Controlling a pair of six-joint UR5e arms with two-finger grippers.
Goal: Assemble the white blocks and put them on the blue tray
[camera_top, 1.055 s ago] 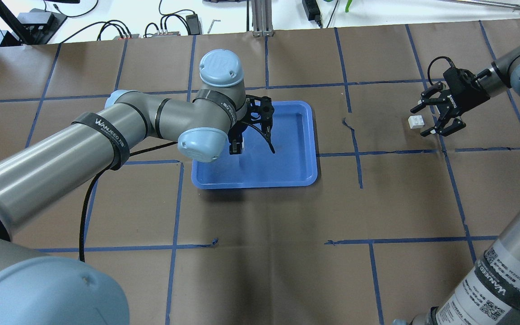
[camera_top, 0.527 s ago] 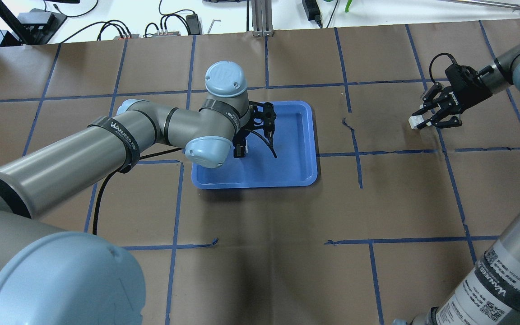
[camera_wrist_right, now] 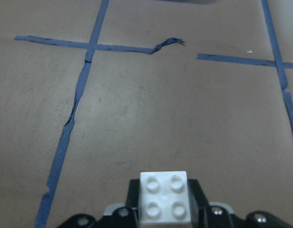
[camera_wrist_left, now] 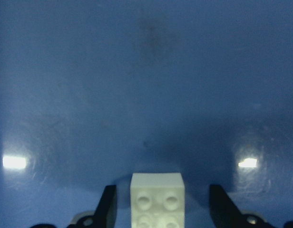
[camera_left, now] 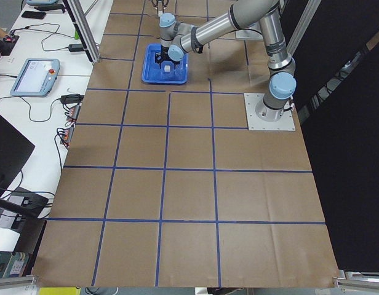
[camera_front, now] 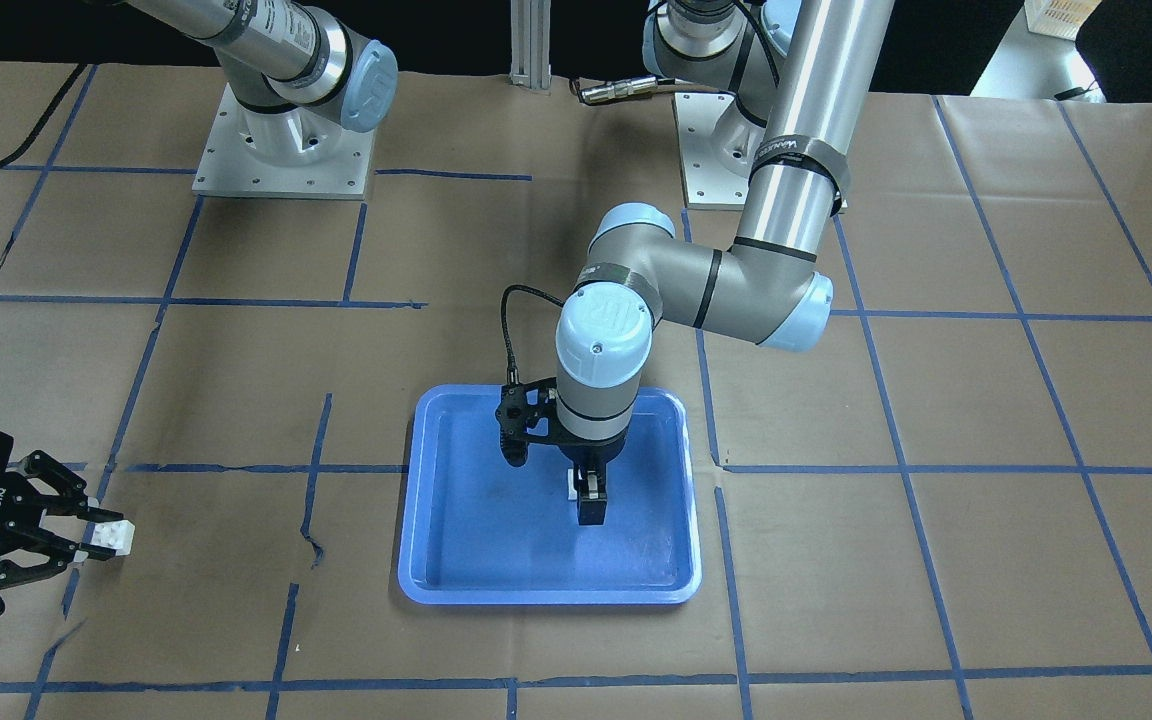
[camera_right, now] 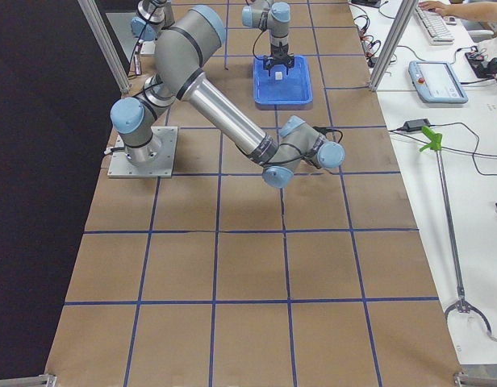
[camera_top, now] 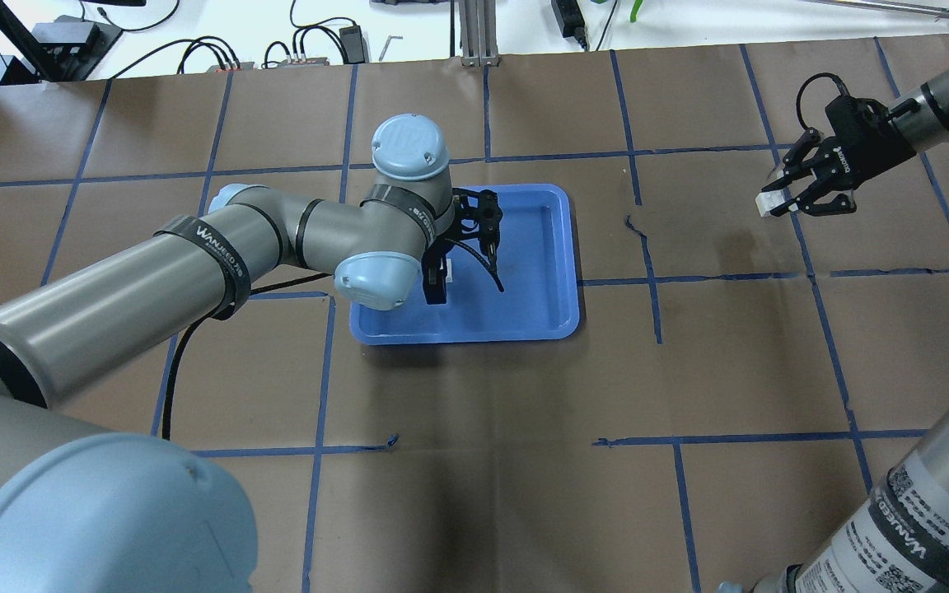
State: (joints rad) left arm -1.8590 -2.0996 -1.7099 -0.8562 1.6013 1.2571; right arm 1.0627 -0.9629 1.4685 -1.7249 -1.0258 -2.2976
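The blue tray (camera_top: 540, 313) lies at the table's middle. One white block (camera_top: 447, 268) rests on its floor. My left gripper (camera_top: 440, 284) points straight down over the tray and is open. In the left wrist view the block (camera_wrist_left: 157, 199) sits between the two fingers with a gap on each side. My right gripper (camera_top: 773, 204) is at the far right, shut on the other white block (camera_top: 763, 204) and holding it above the brown paper. The right wrist view shows that block (camera_wrist_right: 164, 197) studs up. The front view shows the tray (camera_front: 476, 560) and the held block (camera_front: 118, 536).
Brown paper with blue tape lines covers the table, with a torn tape strip (camera_top: 643, 239) between the tray and my right gripper. My left arm's wrist (camera_top: 371, 280) hangs over the tray's left edge. Cables and a metal post (camera_top: 474, 33) stand beyond the far edge.
My right gripper was open around the block on the paper, then shut on it and has raised it off the paper. My left arm shifted slightly over the tray.
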